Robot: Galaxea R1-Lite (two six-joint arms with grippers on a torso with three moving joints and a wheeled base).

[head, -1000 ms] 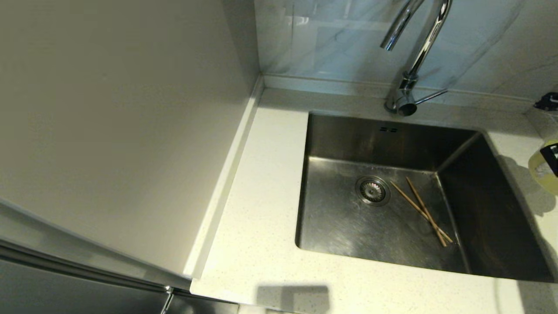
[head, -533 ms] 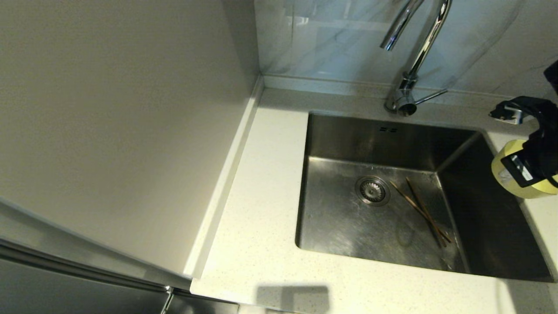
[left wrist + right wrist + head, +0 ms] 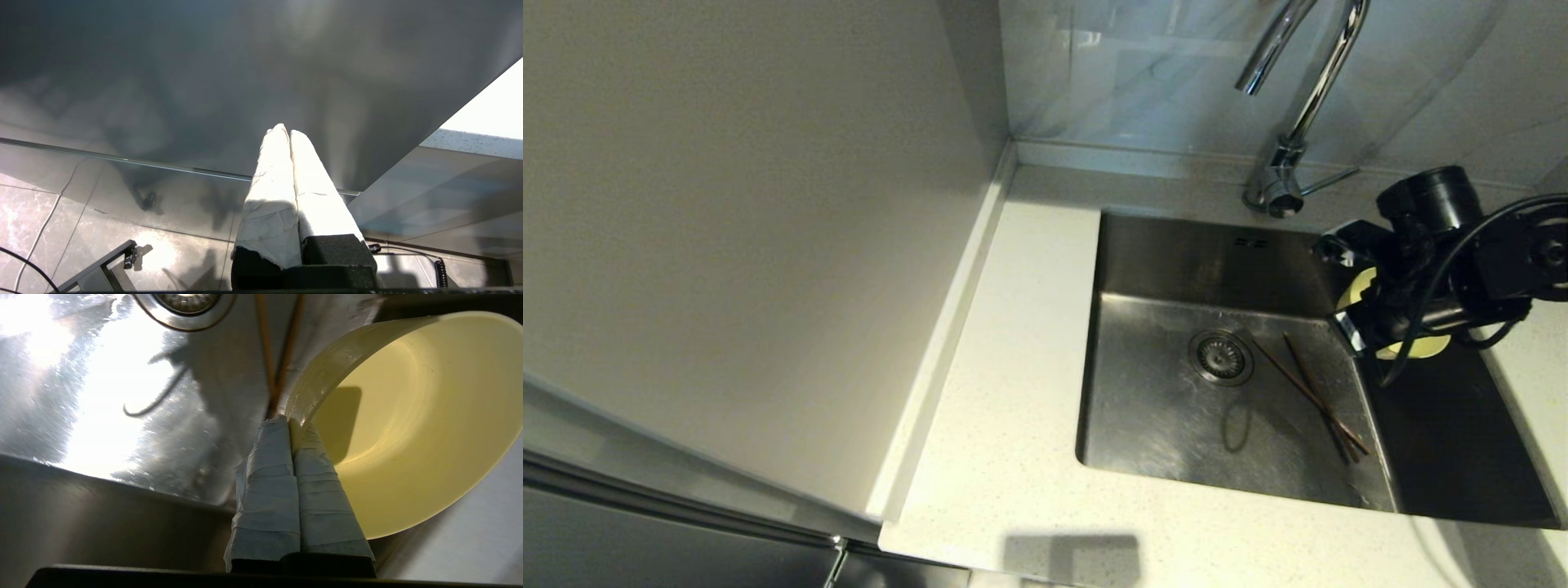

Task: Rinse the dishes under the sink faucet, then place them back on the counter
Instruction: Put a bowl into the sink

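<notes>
Early stage — sink (image 3: 1176,425) centre-right of frame, faucet (image 3: 1298,90) dry, right tool (image 3: 291,420) clenched on yellow bowl (image 3: 408,428) rim at basin's right edge, chopsticks (image 3: 1311,392) on basin floor unrinsed — left tool (image 3: 289,132) clenched, idle.

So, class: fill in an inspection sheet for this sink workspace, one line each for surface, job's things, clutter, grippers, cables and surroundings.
Surface: speckled off-white counter around a steel sink.
Job's things: yellow bowl held tilted over the sink's right side; chopsticks crossed on the sink floor beside the drain; faucet behind the sink, no water seen running. Pink bowl not seen.
Clutter: nothing seen.
Grippers: right gripper pinches the bowl's rim; left gripper shut, holds nothing, parked below counter level.
Cables: black cable looped on the right arm.
Surroundings: plain side panel left; marbled wall tile behind.
</notes>
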